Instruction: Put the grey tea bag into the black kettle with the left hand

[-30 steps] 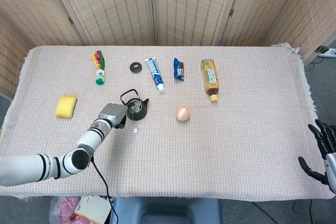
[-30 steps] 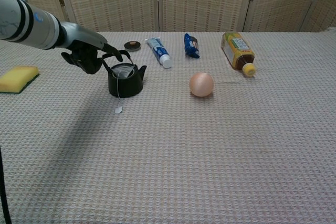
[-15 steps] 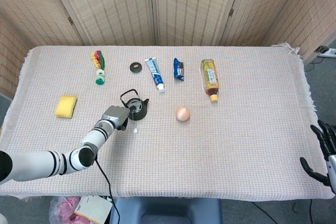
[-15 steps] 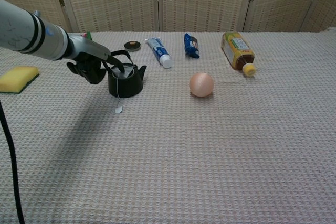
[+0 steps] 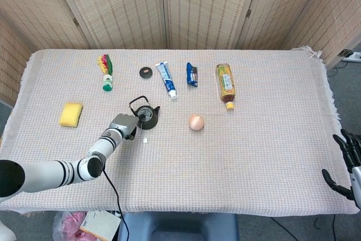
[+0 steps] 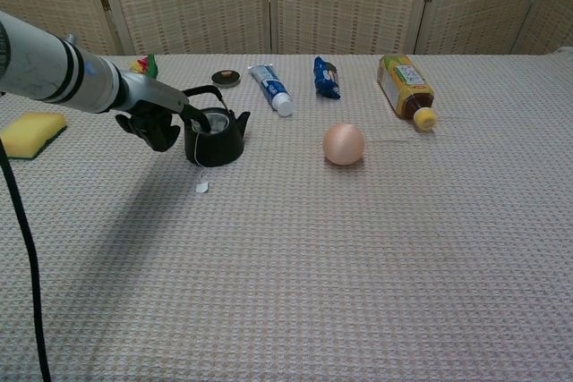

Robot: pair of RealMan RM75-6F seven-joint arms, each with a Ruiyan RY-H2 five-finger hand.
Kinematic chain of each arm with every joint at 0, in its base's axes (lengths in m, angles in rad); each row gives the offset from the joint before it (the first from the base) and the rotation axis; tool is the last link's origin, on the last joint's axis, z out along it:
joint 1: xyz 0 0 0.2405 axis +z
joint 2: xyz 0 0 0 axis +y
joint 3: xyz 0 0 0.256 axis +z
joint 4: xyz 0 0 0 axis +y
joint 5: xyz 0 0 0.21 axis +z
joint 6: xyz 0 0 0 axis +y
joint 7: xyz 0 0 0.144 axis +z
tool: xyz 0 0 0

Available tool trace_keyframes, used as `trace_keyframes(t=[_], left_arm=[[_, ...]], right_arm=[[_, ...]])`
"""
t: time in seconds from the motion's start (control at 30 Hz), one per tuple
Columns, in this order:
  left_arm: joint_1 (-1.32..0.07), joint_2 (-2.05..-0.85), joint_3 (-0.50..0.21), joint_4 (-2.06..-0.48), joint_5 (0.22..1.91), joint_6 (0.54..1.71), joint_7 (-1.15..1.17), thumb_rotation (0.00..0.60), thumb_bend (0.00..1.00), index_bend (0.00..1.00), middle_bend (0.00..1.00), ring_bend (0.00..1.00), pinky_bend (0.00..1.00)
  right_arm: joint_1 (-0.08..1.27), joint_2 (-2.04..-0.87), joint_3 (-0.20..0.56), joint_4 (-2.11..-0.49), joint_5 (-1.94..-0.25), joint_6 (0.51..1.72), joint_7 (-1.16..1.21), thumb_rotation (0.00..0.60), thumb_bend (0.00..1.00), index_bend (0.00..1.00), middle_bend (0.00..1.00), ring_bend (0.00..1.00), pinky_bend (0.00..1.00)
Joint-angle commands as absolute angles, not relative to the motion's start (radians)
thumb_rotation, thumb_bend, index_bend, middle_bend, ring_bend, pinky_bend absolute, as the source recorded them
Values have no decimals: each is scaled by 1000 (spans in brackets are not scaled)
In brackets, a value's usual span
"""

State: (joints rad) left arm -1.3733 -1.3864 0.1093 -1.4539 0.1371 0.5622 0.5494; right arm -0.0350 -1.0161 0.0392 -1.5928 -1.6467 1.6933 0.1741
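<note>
Grey tea bag (image 6: 212,122) sits inside black kettle (image 6: 216,139).

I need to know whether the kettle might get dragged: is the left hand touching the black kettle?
Cannot tell. In the chest view the left hand overlaps the black kettle at its rim, and in the head view they abut; neither shows clear contact or a gap.

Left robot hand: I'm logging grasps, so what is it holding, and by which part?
Cannot be told. The left robot hand sits against the black kettle, one finger stretched into its open top, hiding any grip.
</note>
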Motion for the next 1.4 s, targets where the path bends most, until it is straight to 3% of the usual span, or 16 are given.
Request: trace_keyframes(t=[0.03, 0.4, 0.6, 0.87, 0.97, 1.03, 1.17, 1.33, 1.4], left_arm=[[-1374, -1396, 117, -1436, 147, 549, 534, 600, 946, 0, 1000, 1000, 1000], [-1390, -1402, 133, -1426, 182, 534, 487, 600, 946, 0, 1000, 1000, 1000], [-1409, -1344, 126, -1548, 204, 626, 483, 600, 946, 0, 1000, 1000, 1000], [-1422, -1192, 104, -1849, 245, 840, 522, 600, 943, 0, 1000, 954, 1000], [-1390, -1113, 109, -1996, 315, 949, 534, 600, 805, 0, 1000, 892, 1000], [-1337, -1054, 128, -2098, 407, 1040, 531, 600, 604, 0, 973, 827, 992], [-1154, -963, 189, -2240, 684, 1222, 452, 600, 423, 0, 840, 703, 884], [-862, -927, 333, -2209, 1107, 1429, 355, 600, 340, 0, 393, 352, 600], [-762, -942, 369, -2159, 1203, 1516, 356, 600, 310, 0, 207, 211, 476]], right_arm=[[-34, -1016, 41, -1593, -1642, 1691, 174, 600, 259, 0, 0, 0, 0], [-31, -1016, 43, -1596, -1638, 1683, 171, 600, 259, 0, 0, 0, 0], [-32, -1014, 36, -1594, -1654, 1687, 176, 600, 259, 0, 0, 0, 0], [-46, -1018, 20, -1585, -1702, 1727, 172, 600, 260, 0, 0, 0, 0], [-51, -1019, 14, -1582, -1716, 1738, 174, 600, 259, 0, 0, 0, 0], [-54, -1019, 12, -1578, -1723, 1747, 175, 600, 259, 0, 0, 0, 0], [-59, -1021, 11, -1574, -1731, 1762, 179, 600, 260, 0, 0, 0, 0], [-52, -1022, 10, -1576, -1730, 1747, 171, 600, 260, 0, 0, 0, 0], [-49, -1024, 10, -1579, -1729, 1739, 163, 600, 259, 0, 0, 0, 0]])
